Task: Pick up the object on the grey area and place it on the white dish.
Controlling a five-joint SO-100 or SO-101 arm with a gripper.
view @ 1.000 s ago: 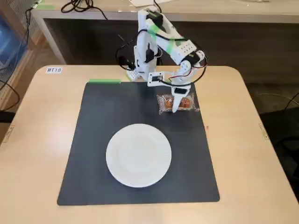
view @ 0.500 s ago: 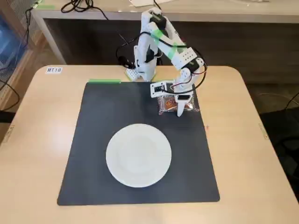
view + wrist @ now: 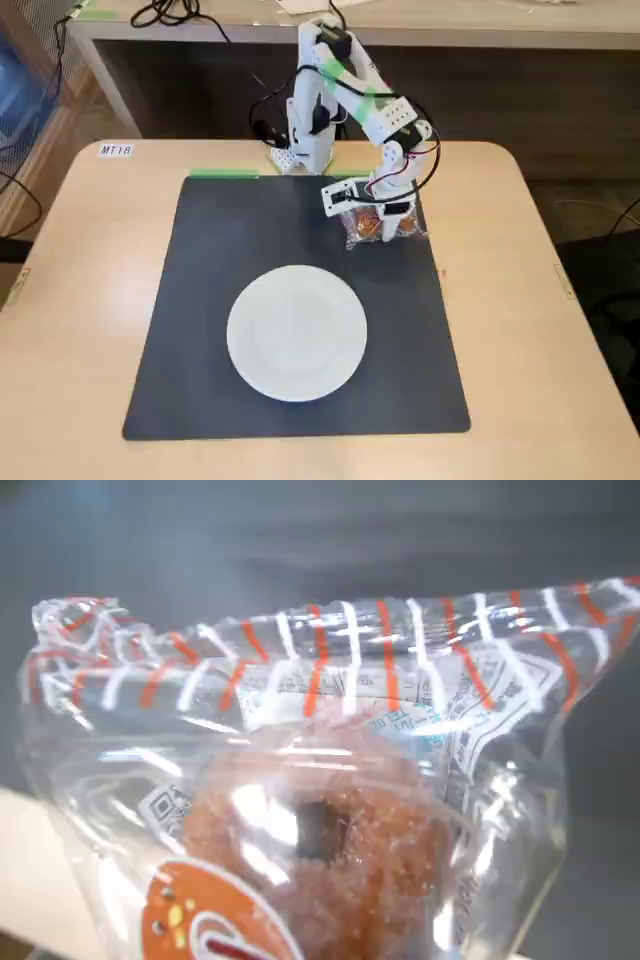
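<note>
Up close in the wrist view, the small orange-brown ring-shaped snack in its clear crinkly plastic wrapper fills nearly the whole picture. It is a sugared doughnut with a dark hole in the middle and a grainy, glistening crust. The wrapper's sealed top edge carries red and white diagonal stripes, there is small printed text beneath it, a little square code at the left, and an orange round label at the bottom left corner. Behind the packet lies blurred dark grey, with a pale strip at the lower left.

In the fixed view, the white two-finger gripper of the white arm with green tape bands points down at the far right part of the large square charcoal matte mat. The packet sits right at the gripper's tips, the jaws closed around it; whether it is touching the mat I cannot tell. The plain round white plate rests near the mat's middle, well apart from the packet.
</note>
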